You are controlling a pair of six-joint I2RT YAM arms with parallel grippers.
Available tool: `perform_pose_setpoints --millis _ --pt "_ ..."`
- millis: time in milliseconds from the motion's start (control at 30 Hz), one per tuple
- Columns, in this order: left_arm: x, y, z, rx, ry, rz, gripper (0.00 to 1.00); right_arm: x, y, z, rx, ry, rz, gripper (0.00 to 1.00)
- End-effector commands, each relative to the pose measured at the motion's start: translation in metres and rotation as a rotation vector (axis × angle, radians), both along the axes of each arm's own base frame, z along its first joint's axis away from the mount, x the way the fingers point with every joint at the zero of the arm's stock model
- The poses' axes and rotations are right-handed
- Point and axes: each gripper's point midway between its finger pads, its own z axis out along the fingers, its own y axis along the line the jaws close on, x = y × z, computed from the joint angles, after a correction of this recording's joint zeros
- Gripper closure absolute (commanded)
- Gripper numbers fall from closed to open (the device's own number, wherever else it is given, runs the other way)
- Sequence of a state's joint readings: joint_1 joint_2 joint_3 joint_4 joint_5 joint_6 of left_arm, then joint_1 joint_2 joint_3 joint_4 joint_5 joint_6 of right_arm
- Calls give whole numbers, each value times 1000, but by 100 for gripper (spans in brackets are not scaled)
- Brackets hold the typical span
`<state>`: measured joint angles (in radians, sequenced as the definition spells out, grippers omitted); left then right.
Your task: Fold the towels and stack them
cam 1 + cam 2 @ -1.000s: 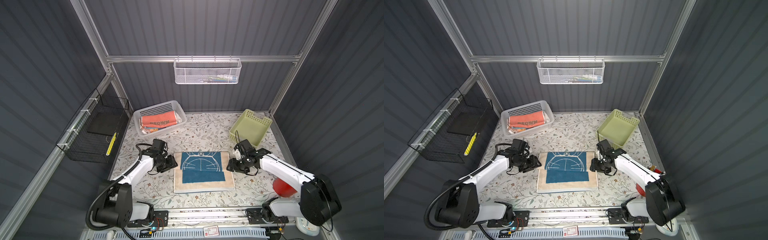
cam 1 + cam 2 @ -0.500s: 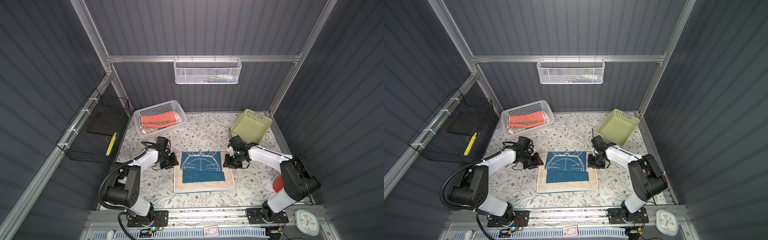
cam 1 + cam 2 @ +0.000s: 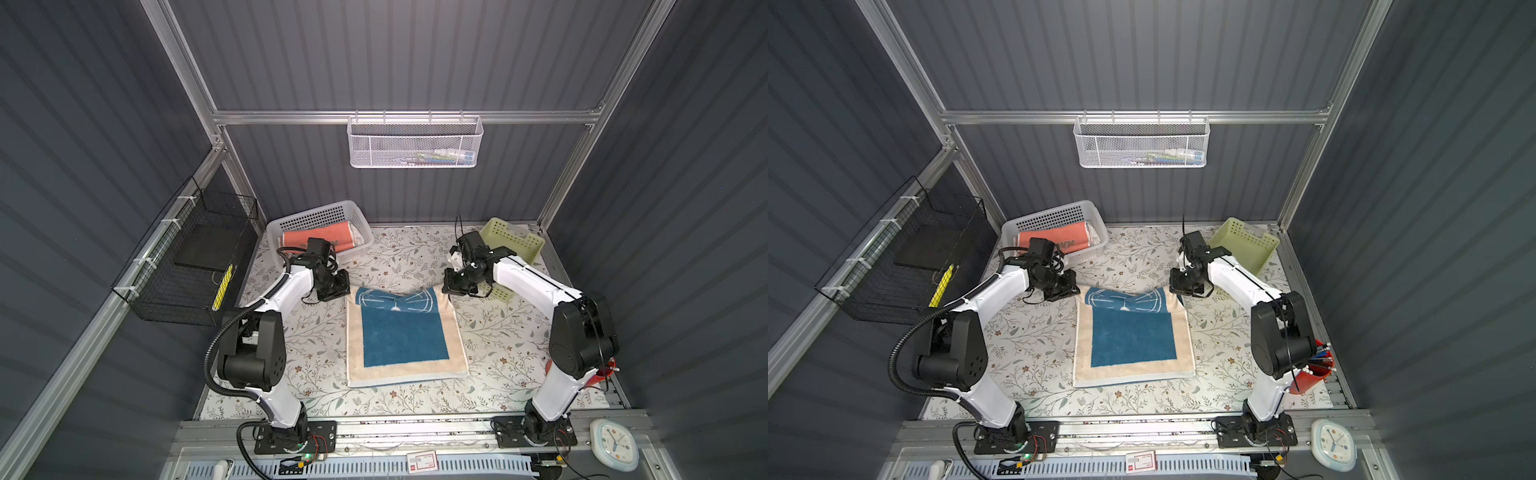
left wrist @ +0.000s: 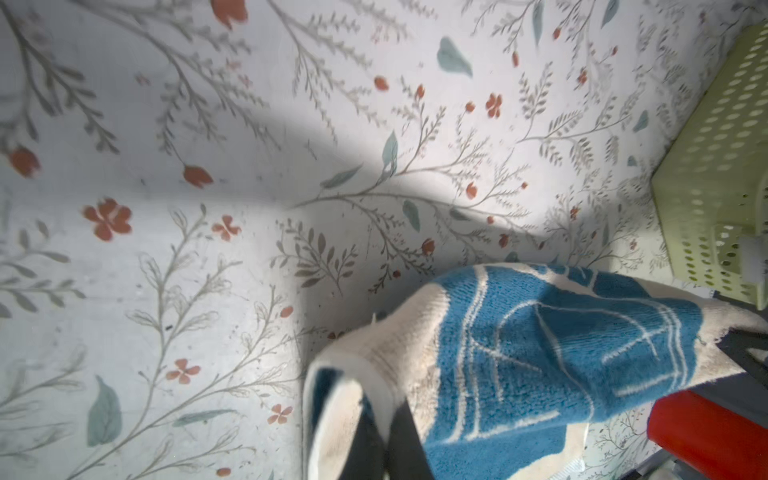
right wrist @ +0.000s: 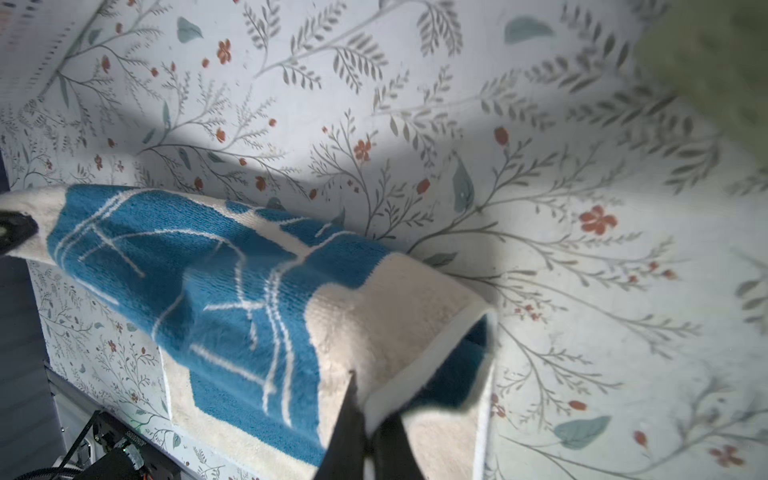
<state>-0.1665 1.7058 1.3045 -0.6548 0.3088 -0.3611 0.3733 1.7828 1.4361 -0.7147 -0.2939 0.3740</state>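
A cream towel with a blue panel (image 3: 405, 336) (image 3: 1131, 338) lies mid-table in both top views, its far edge lifted and sagging between the arms. My left gripper (image 3: 347, 289) (image 3: 1074, 289) is shut on the towel's far left corner (image 4: 357, 374), the cloth pinched between dark fingers (image 4: 401, 440). My right gripper (image 3: 445, 286) (image 3: 1173, 286) is shut on the far right corner (image 5: 399, 374), its fingers (image 5: 347, 432) clamping the cream hem. A coral-orange towel (image 3: 320, 239) (image 3: 1054, 239) lies folded in the white basket (image 3: 286, 224). More cloth shows beside it.
A yellow-green basket (image 3: 513, 239) (image 4: 723, 174) stands tilted at the back right, close behind my right arm. A red cup (image 3: 1312, 376) sits at the right front. A black wire bin (image 3: 187, 266) hangs on the left wall. The flowered covering (image 3: 395, 257) spreads beyond the towel.
Both grippers moved in to the towel's far corners and shut on them. The far edge, flat before, now stands off the table and droops in the middle.
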Motion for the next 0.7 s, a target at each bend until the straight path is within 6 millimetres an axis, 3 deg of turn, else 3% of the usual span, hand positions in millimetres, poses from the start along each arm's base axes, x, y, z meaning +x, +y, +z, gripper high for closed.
perform_pose_setpoints --millis 0,167,267,367,533,667 --pt "6 3 22 1 -21 -25 100 -3 -11 15 -46 19 39 93" --pt "-3 -8 42 -83 -27 -37 100 -9 -16 36 -51 29 57 93" --pt "-27 -3 31 -72 8 -22 100 -28 -18 33 -35 74 55 92" --pt "-62 3 10 -67 72 -10 100 -57 -16 19 14 154 53 92" --pt "-126 11 -25 -75 181 35 100 -111 -17 -21 73 290 23 91" --pt "-159 7 -47 -139 249 72 100 -145 -18 -53 95 375 2 91"
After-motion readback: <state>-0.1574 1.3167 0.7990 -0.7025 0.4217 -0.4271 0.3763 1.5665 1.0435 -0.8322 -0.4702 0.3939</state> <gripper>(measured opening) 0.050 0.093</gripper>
